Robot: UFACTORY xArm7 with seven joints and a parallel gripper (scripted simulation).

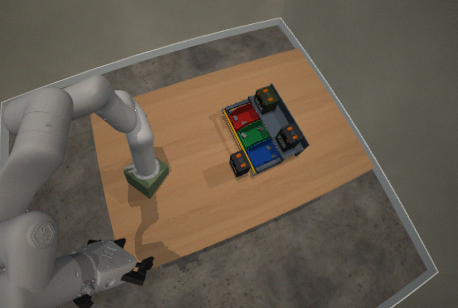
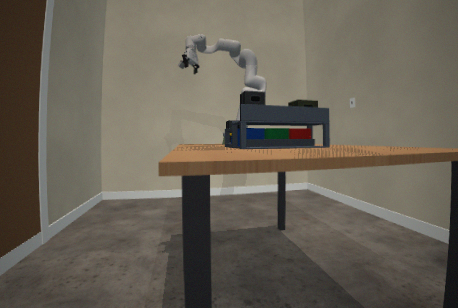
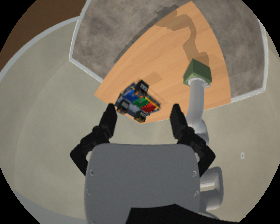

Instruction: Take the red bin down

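Note:
The red open bin [image 1: 243,114] sits on the grey shelf [image 1: 265,131], next to a green bin [image 1: 253,134] and a blue bin [image 1: 263,154]. In the exterior view the red bin [image 2: 300,133] is at the right end of the row under the shelf top. My gripper [image 1: 134,267] [image 2: 189,62] is open and empty. It hangs high in the air, far from the shelf, near the table's front left corner. In the wrist view the fingers are spread, with the shelf and red bin [image 3: 148,106] small and far below.
Dark boxes with orange marks stand on and by the shelf: one at the back [image 1: 266,97], one at the right [image 1: 289,136], one on the table beside the blue bin [image 1: 239,163]. The arm's green base [image 1: 146,176] stands on the table's left part.

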